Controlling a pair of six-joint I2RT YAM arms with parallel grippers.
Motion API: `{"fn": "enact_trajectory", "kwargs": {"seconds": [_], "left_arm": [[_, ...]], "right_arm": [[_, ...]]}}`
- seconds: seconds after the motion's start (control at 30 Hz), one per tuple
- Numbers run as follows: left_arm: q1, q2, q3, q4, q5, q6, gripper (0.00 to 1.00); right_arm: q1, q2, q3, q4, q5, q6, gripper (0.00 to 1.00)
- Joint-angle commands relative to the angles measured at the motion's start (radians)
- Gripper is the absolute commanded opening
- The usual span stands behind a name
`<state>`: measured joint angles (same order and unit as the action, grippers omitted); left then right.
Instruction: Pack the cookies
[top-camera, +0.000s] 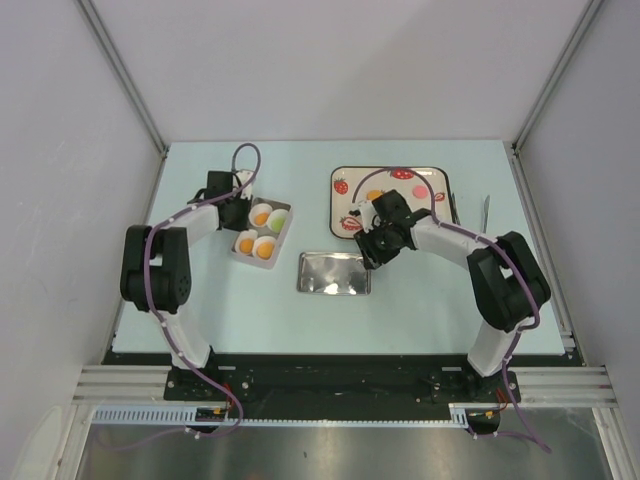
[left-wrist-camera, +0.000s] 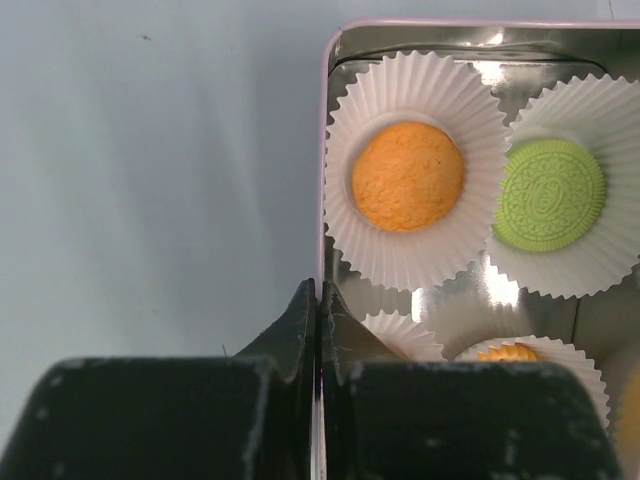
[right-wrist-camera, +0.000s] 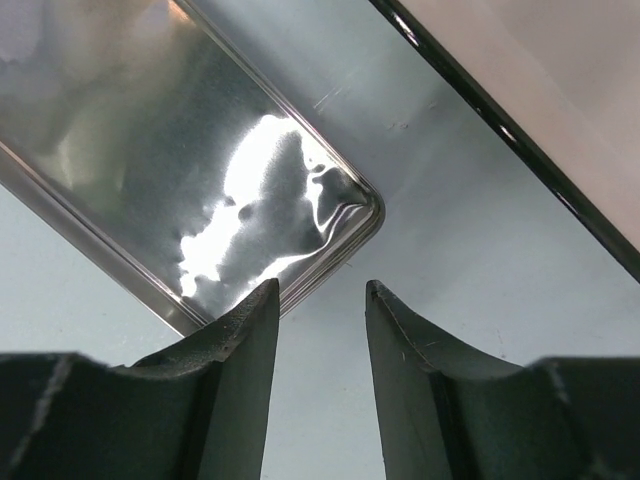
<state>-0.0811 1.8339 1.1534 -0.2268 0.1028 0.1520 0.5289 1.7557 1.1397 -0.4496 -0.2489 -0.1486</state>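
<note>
An open metal tin (left-wrist-camera: 327, 150) holds white paper cups. One cup carries an orange cookie (left-wrist-camera: 407, 176), one a green embossed cookie (left-wrist-camera: 550, 195), and a nearer cup shows part of another orange cookie (left-wrist-camera: 510, 352). From above, the tin (top-camera: 290, 225) shows orange cookies (top-camera: 265, 251) in three cups. My left gripper (left-wrist-camera: 320, 292) is shut on the tin's left wall. Another orange cookie (top-camera: 374, 195) lies on the strawberry-patterned plate (top-camera: 440, 172). My right gripper (right-wrist-camera: 322, 290) hangs open and empty over bare table, beside a corner of the tin's lid (right-wrist-camera: 180, 170).
The shiny lid (top-camera: 333, 272) lies flat in front of the plate, to the right of the tin. A thin utensil (top-camera: 487, 210) lies right of the plate. The plate's dark edge (right-wrist-camera: 520, 165) runs across the upper right of the right wrist view. Grey walls close in the table.
</note>
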Motion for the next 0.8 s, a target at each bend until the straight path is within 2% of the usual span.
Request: {"fn": "enact_trajectory", "kwargs": {"seconds": [0.0, 0.3, 0.77], "left_arm": [[-0.011, -0.076, -0.026, 0.003, -0.018, -0.035, 0.0], [-0.025, -0.148, -0.124, 0.035, -0.031, -0.063, 0.0], [-0.052, -0.289, -0.238, 0.001, 0.018, -0.101, 0.0]], "right_arm": [[0.005, 0.033, 0.032, 0.025, 0.005, 0.018, 0.45], [0.008, 0.082, 0.032, 0.043, 0.019, 0.023, 0.44], [-0.032, 0.097, 0.041, -0.004, 0.049, 0.012, 0.16]]}}
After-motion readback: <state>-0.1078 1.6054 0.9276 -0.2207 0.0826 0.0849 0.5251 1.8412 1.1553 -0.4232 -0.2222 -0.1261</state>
